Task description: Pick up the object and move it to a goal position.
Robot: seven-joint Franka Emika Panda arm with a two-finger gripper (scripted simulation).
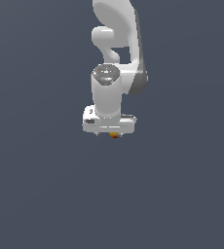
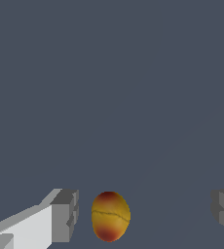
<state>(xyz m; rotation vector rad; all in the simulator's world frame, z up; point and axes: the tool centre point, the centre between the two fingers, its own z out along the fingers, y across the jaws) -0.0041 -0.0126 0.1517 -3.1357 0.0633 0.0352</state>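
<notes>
Spread wide, the gripper (image 2: 143, 214) brackets the ball (image 2: 110, 216), which sits nearer one finger (image 2: 65, 215); from outside, the ball (image 1: 114, 134) peeks out at six o'clock below the hand. Closing off-centre, I judge, could nudge it rolling away.

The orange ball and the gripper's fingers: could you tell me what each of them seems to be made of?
The ball looks like fruit skin, perhaps a mango or peach: matte orange-yellow with reddish patches and a thin dark crease; being a render, the material stays open. The fingers look like hard grey plastic or painted metal, flat-faced, blocky and dull, on the glossy white gripper.
</notes>
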